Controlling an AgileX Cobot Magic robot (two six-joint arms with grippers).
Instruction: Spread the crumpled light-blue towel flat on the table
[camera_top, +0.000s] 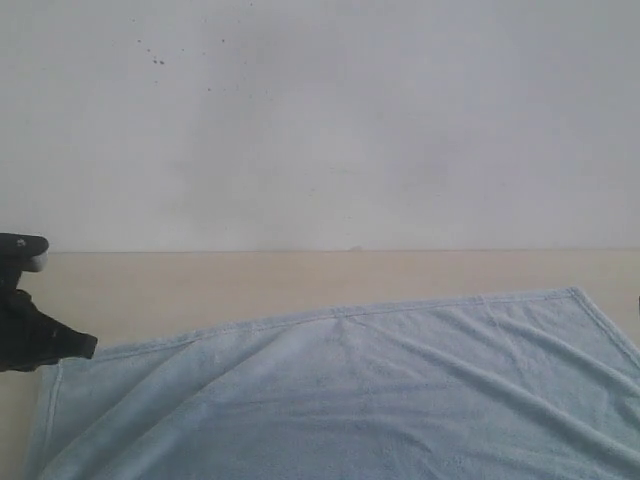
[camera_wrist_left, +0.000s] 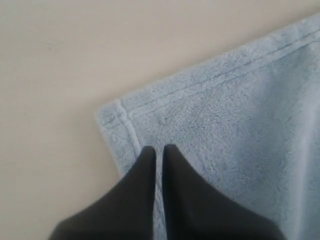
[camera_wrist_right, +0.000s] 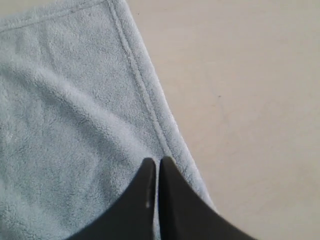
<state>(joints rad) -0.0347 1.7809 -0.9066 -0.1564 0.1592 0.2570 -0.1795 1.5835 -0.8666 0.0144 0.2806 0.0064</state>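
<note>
Left hand (camera_wrist_left: 159, 149) hides part of towel (camera_wrist_left: 240, 125) hem.

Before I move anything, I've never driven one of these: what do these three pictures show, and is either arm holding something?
This is a robot with two arms, each ending in a pair of dark fingers. The wide picture comes from a camera off the arms. It shows the pale-blue towel on the beige table before a white wall, mostly spread out, with some soft ridges. The dark shape at its left edge is the left arm.

The other two pictures come from cameras on the wrists, looking along the fingers. The left fingers are closed at the hem near one towel corner. The right fingers are closed at the hem of another edge. Both seem to pinch the cloth, though the grip itself is hard to see.
</note>
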